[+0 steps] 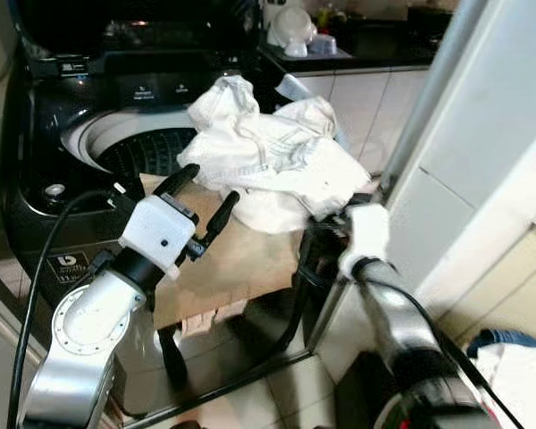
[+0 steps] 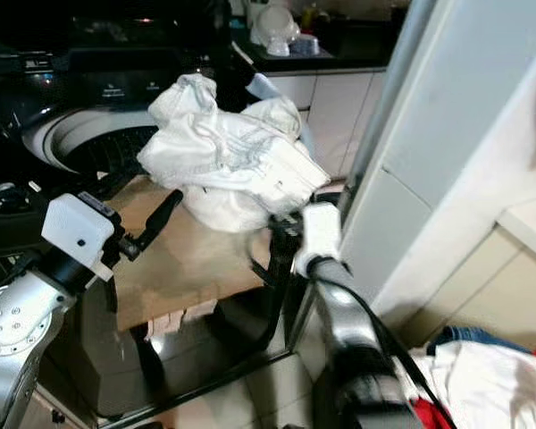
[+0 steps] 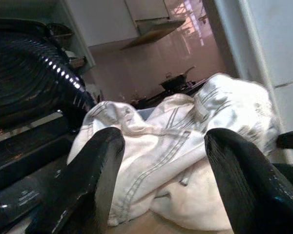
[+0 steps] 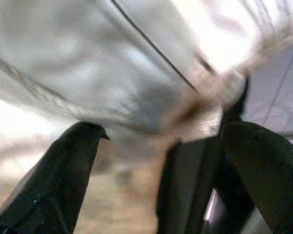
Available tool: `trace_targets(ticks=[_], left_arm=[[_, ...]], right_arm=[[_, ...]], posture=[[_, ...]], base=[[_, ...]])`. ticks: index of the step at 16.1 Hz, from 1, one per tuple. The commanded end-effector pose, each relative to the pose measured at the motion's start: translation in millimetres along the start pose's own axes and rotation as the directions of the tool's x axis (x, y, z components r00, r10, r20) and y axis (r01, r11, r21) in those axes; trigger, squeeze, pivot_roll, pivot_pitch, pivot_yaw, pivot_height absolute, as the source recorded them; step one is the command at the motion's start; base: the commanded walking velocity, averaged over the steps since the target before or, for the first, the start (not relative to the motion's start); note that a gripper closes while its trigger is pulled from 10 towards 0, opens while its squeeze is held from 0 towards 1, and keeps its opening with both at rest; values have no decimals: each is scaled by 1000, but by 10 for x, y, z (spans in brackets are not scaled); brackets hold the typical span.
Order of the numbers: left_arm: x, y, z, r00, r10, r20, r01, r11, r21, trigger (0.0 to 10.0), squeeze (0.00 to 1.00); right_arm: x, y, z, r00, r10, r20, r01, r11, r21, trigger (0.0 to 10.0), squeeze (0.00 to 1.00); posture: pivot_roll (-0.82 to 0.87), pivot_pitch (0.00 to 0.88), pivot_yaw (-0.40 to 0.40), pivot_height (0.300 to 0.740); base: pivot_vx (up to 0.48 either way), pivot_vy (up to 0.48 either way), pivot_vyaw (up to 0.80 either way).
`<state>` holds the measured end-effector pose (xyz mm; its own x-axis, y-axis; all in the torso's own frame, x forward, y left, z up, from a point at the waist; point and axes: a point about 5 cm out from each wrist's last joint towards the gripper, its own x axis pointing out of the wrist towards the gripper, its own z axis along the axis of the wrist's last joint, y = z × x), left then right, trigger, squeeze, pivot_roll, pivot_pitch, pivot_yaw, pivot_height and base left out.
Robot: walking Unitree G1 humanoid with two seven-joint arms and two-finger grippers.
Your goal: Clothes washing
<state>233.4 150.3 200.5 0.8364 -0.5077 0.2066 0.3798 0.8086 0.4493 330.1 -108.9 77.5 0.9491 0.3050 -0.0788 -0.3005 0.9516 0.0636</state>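
White cloth is what catches the eye: a crumpled white garment [image 1: 272, 156] with thin grey stripes is bunched in a heap above a brown cardboard sheet [image 1: 228, 259], just right of the open washing machine [image 1: 89, 143]. Its long axis runs from the upper left, near the machine's control panel, down to the lower right, toward the white cabinet door [image 1: 464, 179]. How much of the bundle rests on the cardboard and how much is lifted is hard to say, because its underside is folded into shadow.

The right gripper [image 1: 326, 228] reaches up under the lower right end of the heap. Its fingertips are in plain view at the edge of the fabric, and though the right wrist view is blurred, I can tell that the fingers are standing apart.

The left gripper [image 1: 201, 192] sits just to the left of the garment, above the cardboard, with its two black fingers [image 3: 93, 165] spread apart and nothing between them; in the left wrist view the cloth lies beyond the tips, not touching them.

The machine's drum [image 1: 147, 147] is partly hidden behind the garment. At the lower right a pile of clothes [image 2: 491, 375] is cut off by the frame's edge.
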Motion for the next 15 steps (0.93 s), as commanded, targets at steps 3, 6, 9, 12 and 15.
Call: trace_targets(ticks=[3,6,9,12,15], left_arm=[[24,-44,76,998,-45,31,46,999,-15,10000,0],[65,-66,108,998,-44,45,45,999,-14,10000,0],[76,-90,140,998,-25,49,26,1000,-17,10000,0],[67,-116,138,999,-9,41,10,1000,-13,10000,0],[65,-107,-21,998,54,-29,-54,999,-4,10000,0]], right_arm=[[363,81,412,998,32,61,-28,997,-65,10000,0],[629,237,908,991,55,120,-34,984,-173,10000,0],[763,483,1685,929,104,354,-40,982,-183,10000,0],[717,507,2162,838,106,534,-11,984,-178,10000,0],[564,121,1926,816,9,578,34,997,-63,10000,0]], posture=[[135,0,-86,740],[156,0,-104,740],[172,0,-123,740],[165,0,-132,740],[125,0,-126,740]], base=[[0,0,0],[0,0,0],[0,0,0],[0,0,0],[0,0,0]])
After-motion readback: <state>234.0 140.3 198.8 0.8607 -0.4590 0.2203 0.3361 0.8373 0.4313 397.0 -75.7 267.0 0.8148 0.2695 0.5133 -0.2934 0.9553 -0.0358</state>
